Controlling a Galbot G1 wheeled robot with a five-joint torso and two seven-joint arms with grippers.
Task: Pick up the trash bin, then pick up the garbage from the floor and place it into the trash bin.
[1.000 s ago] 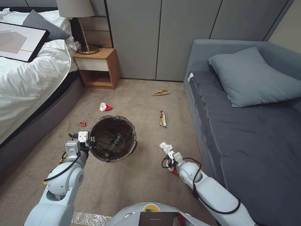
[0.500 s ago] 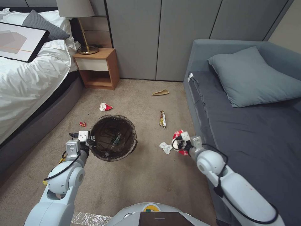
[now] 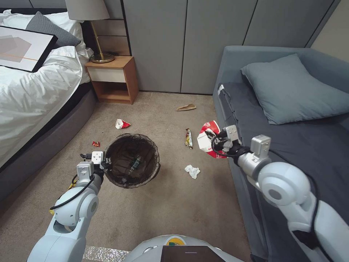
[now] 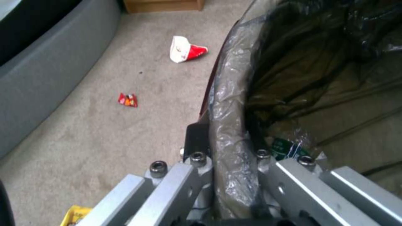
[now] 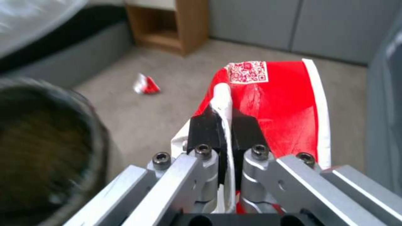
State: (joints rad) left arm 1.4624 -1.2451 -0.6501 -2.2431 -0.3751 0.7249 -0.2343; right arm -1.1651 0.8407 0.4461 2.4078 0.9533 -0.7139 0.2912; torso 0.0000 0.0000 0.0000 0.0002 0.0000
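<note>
Beige carpet [image 3: 171, 214] runs between a white-sheeted bed [image 3: 32, 94] on the left and a grey sofa [image 3: 291, 153] on the right, with a wooden nightstand [image 3: 113, 78] and grey wall panels at the far edge. Low on the left, the left gripper [image 3: 103, 162] is clamped on the near-left rim of the trash bin [image 3: 132, 160], one finger inside the dark liner and one outside; a clear bottle [image 3: 133, 164] lies in the bin. On the carpet beyond the bin lie a small red wrapper [image 3: 96, 144] near the bed and a crushed red-and-white cup [image 3: 122, 124]. Toward the sofa lie a yellow-brown snack wrapper [image 3: 188, 138], a white tissue [image 3: 192, 171] nearer the robot, and a tan paper scrap [image 3: 186, 107] near the wall. Off the floor at the sofa's front edge, well to the right of the bin, the right gripper [image 3: 212, 137] pinches a flattened red-and-white paper cup [image 3: 205, 140], its fingers closed tight on the cup's edge.
</note>
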